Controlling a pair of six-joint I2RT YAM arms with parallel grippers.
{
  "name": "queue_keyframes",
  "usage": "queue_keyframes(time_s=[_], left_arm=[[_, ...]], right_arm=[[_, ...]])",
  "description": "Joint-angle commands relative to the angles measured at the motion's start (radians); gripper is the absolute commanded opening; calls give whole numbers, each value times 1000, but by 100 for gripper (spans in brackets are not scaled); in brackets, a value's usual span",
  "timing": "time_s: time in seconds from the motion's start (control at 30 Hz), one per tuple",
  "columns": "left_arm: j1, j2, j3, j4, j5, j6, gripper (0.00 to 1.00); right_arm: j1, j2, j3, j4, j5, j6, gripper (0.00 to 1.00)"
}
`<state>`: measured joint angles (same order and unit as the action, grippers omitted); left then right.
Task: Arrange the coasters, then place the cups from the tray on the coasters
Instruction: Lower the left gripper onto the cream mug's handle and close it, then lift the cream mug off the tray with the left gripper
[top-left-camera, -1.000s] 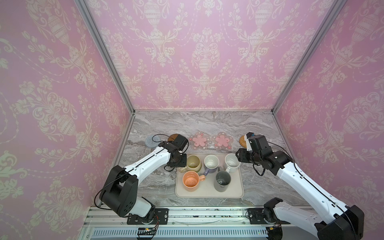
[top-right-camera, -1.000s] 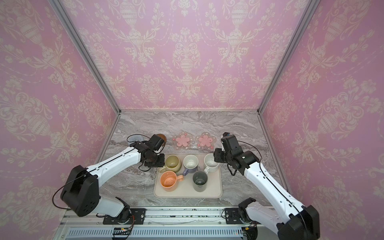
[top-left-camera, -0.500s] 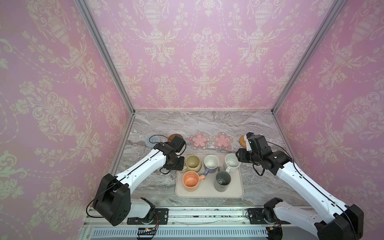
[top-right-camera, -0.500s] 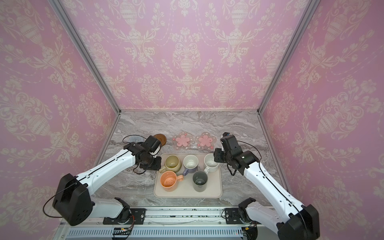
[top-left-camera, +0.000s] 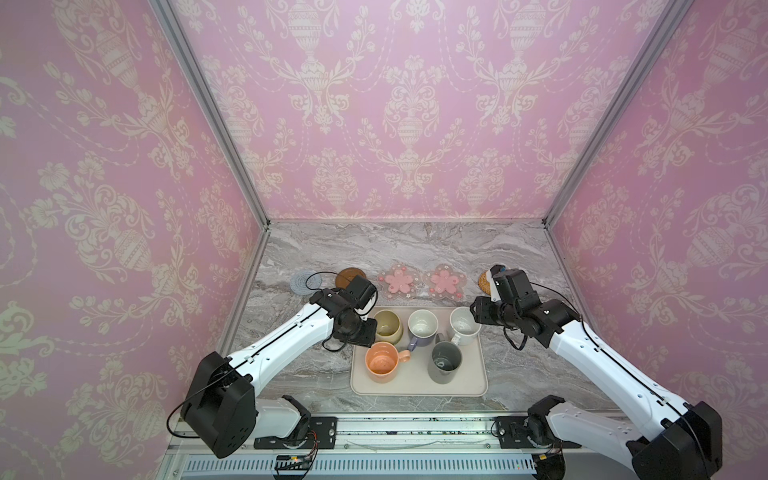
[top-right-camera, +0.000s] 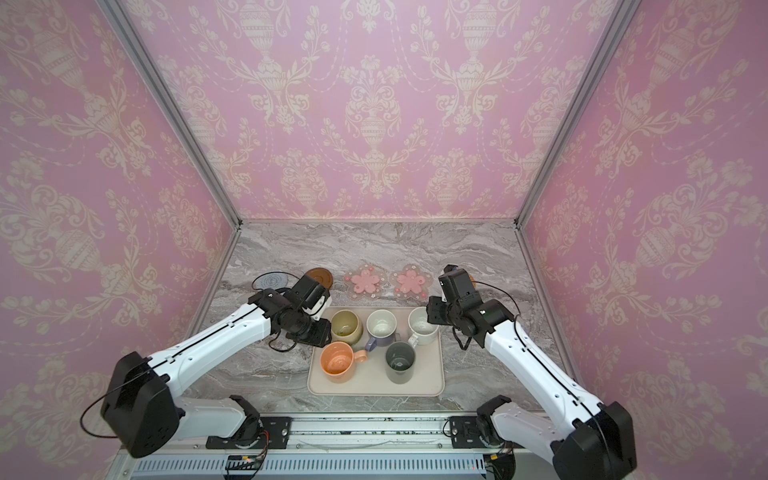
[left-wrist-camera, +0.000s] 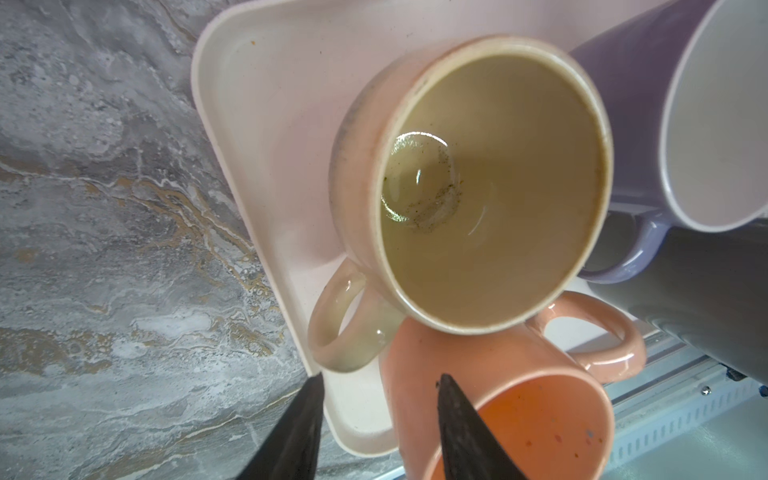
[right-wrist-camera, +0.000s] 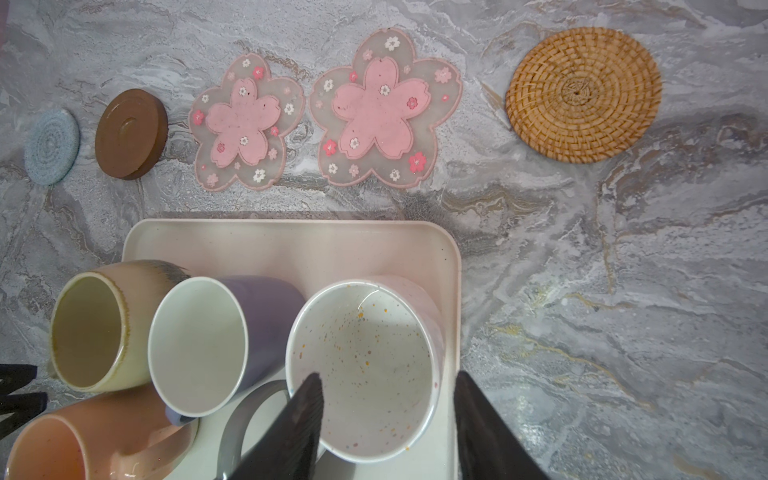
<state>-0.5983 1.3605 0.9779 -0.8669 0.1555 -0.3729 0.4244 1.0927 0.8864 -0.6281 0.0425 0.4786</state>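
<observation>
On the tray stand five mugs; beyond it, five coasters. The left gripper gapes by the olive mug's handle; the right gripper, also parted, hovers above the speckled mug's rim.

Soft, even light falls from overhead; both top views are bright, the pink walls slightly washed, with only faint shadows under the arms on the marble tabletop. Under the wide lens the metal frame posts lean outward toward the upper corners. In the left wrist view the olive-yellow mug carries a curved white glare on its glossy bottom, and the left gripper shows as two blurred dark wedges. The right wrist view is crisp on the tan rattan coaster, with a soft grey shadow just past the tray rim and the right gripper out of focus
</observation>
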Motion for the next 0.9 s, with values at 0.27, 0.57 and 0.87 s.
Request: queue_keyframes(time_s=[0.27,0.57,0.87], left_arm=[[-17,56,-7,18,-52,35,48],[-34,88,-1,43,-58,49,48],[-80,136,2,81,-46,41,46]], right_arm=[[8,13,6,4,25,-7,53],[8,14,5,1,26,-6,54],[7,9,11,-5,26,-6,54]])
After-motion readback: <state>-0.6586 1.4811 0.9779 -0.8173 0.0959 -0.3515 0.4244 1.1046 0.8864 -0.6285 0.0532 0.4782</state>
